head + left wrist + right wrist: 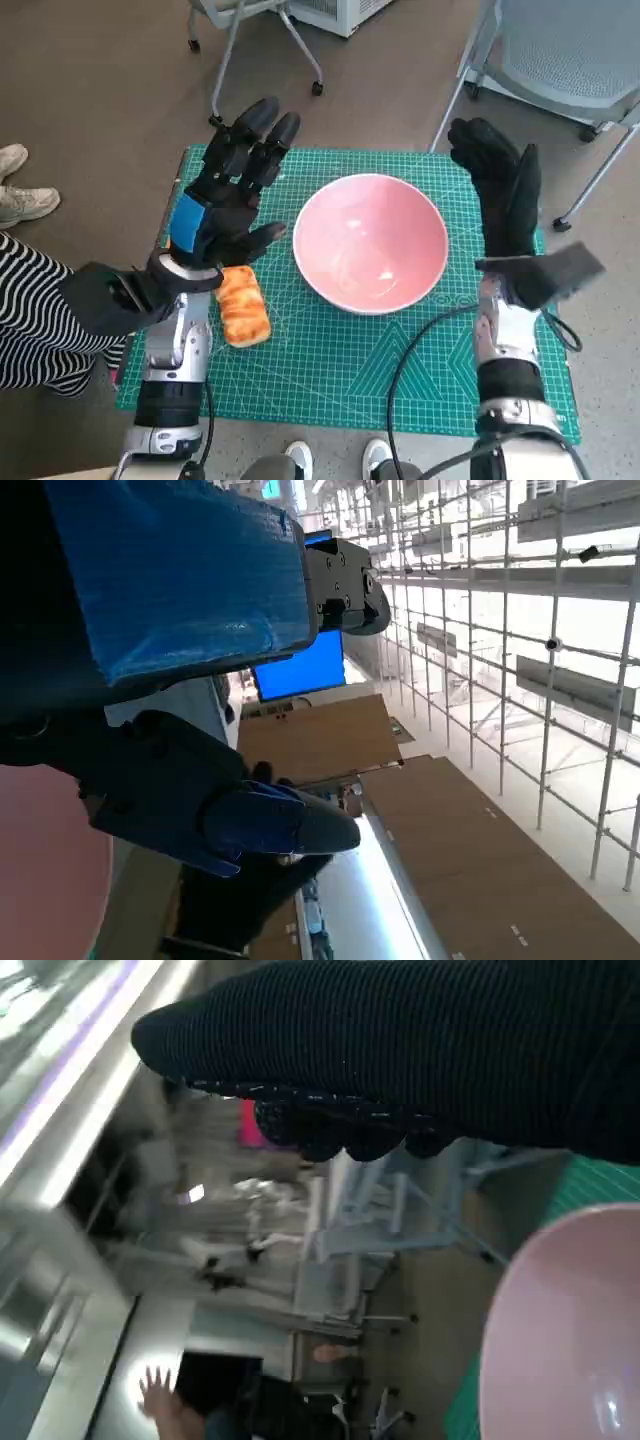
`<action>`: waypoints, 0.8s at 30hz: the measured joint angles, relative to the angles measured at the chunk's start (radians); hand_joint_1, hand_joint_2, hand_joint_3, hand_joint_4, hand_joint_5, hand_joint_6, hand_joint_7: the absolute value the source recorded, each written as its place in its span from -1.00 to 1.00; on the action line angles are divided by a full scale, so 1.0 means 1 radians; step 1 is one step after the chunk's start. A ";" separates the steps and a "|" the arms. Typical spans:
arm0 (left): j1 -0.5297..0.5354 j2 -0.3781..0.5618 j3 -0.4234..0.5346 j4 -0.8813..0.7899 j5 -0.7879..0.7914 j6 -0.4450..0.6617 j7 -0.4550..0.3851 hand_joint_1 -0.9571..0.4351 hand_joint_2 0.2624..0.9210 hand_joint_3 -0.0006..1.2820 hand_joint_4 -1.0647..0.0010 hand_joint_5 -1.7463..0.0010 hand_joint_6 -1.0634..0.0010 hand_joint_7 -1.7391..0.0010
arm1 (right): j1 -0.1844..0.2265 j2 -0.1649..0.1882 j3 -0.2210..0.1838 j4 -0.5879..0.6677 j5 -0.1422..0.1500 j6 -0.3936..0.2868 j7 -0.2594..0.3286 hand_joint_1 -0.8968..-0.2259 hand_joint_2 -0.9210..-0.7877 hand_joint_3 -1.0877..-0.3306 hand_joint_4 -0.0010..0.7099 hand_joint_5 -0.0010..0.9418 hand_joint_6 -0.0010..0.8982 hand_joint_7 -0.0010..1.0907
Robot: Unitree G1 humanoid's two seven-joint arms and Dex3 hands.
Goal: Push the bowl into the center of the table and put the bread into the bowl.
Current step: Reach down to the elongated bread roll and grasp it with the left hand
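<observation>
Showing the bowl (370,242) near the middle of the green mat (330,375) on the surface, empty, so the push looks done or nearly so. Bread (243,305) lies on the mat just left of the bowl, apart from its rim, partly under the left wrist. Left hand (228,195) hovers above and beyond the bread, released, fingers spread, holding nothing. Right hand (497,190) stands upright just right of the bowl, fingers extended, empty; it does not touch the rim. Step in hand, by judgement: moving from bowl placement to the bread pickup. Next move calls for the left hand to draw back toward the bread, lower over it, close across its width, then lift it clear of the bowl's rim.
</observation>
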 measured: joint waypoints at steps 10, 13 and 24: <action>-0.016 -0.019 -0.017 -0.010 0.002 0.000 0.008 -0.29 0.93 -0.66 0.77 0.91 1.00 0.44 | 0.076 -0.017 0.042 -0.226 0.002 0.052 0.018 -0.36 -1.00 -0.13 -0.56 -0.98 -0.90 -0.08; -0.020 -0.021 -0.024 -0.022 0.002 0.000 0.007 -0.29 0.92 -0.66 0.77 0.91 1.00 0.43 | 0.090 -0.020 0.054 -0.265 -0.009 0.067 0.017 -0.41 -1.00 -0.15 -0.56 -0.98 -0.92 -0.04; -0.039 -0.018 -0.040 -0.053 0.004 -0.011 -0.016 -0.27 0.72 -0.45 0.85 0.85 1.00 0.41 | 0.114 -0.033 0.086 -0.345 -0.041 0.124 0.002 -0.48 -1.00 -0.17 -0.54 -0.99 -0.99 0.08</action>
